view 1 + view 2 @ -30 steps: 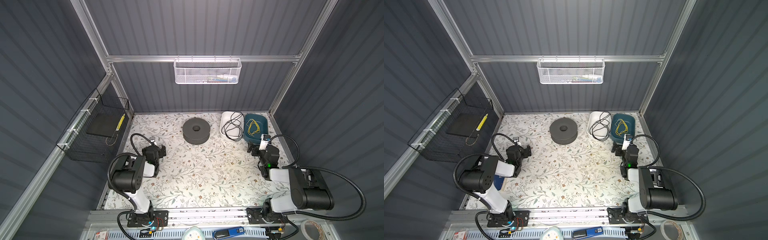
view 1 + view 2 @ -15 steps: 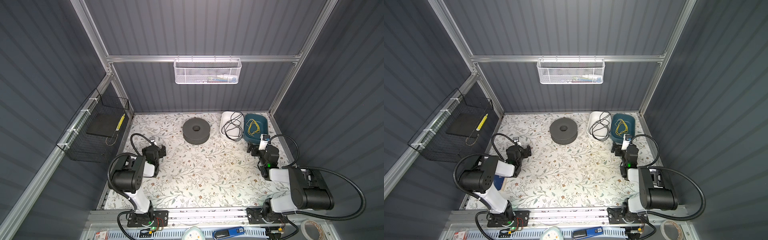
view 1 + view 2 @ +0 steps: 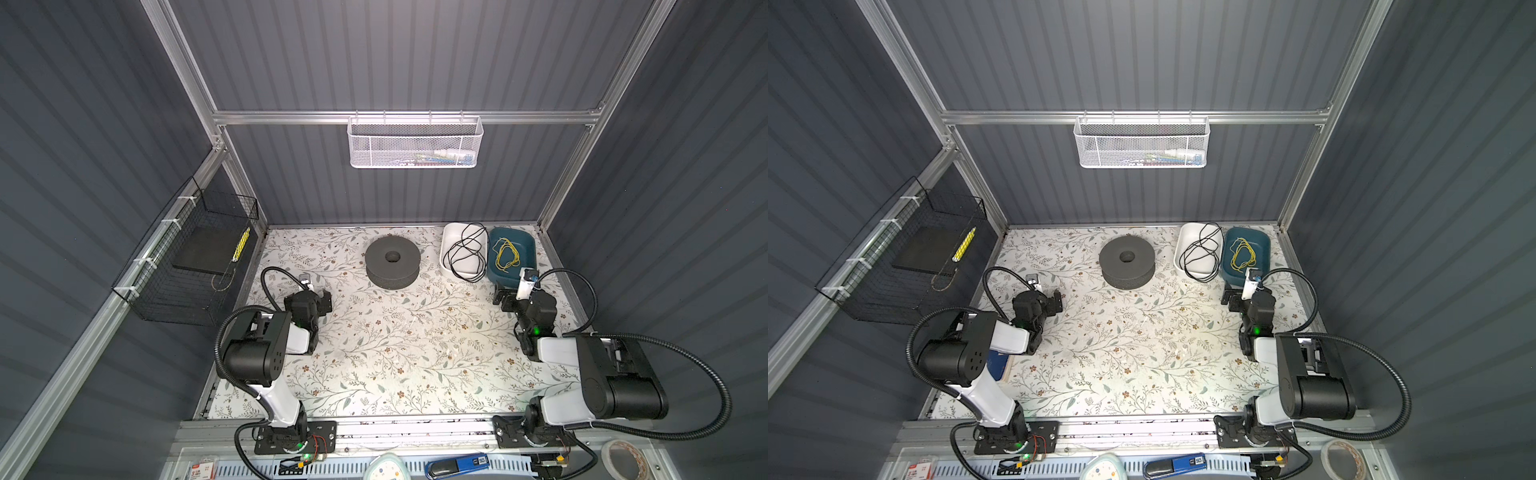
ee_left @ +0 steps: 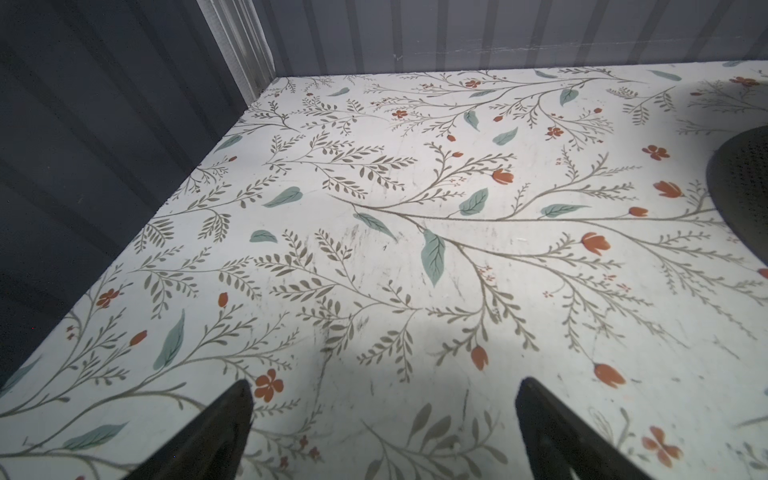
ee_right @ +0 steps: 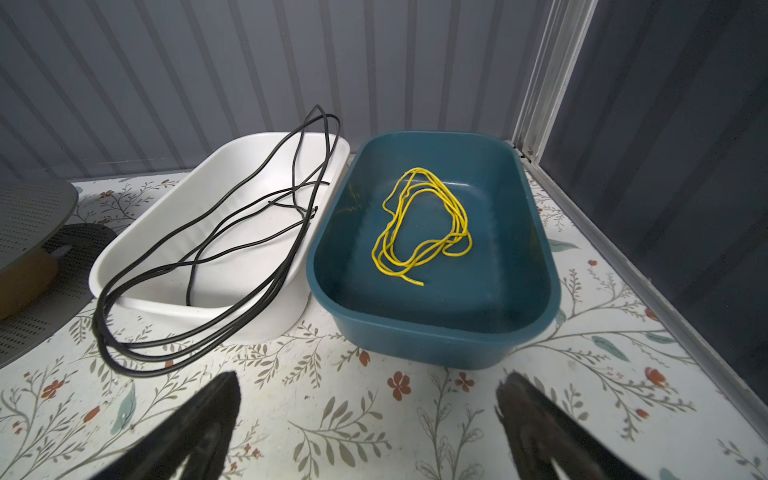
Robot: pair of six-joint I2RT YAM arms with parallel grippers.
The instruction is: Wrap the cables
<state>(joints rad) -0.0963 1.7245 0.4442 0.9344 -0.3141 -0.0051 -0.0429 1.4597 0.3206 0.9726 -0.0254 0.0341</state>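
Toward the far right corner of the flowered table (image 3: 395, 353), we are finding the black cable (image 3: 464, 254) lying in loose loops inside the white bin (image 3: 448, 232). Several of its loops are spilling over the bin's near rim and resting on the tabletop. The right gripper (image 3: 504, 296) is hovering near those spilled loops, a little to their right and closer to the front edge, and is not touching them. In the right wrist view the right gripper (image 5: 369, 376) is showing its jaws spread wide with only bare table between them, so it is gripping nothing. The teal bin (image 5: 536, 266) is sitting just beside the white bin and is holding a yellow wire (image 5: 459, 220). The left gripper (image 4: 384, 384) is hanging over bare table on the left side, jaws likewise spread wide and empty. It is well apart from the cable, with the grey spool (image 3: 399, 274) standing between them.

Along the front edge a blue tool (image 3: 457, 464) is carrying a small white label, and a red-and-white pack (image 3: 204, 471) is lying further left. We are finding the print on both too small to read
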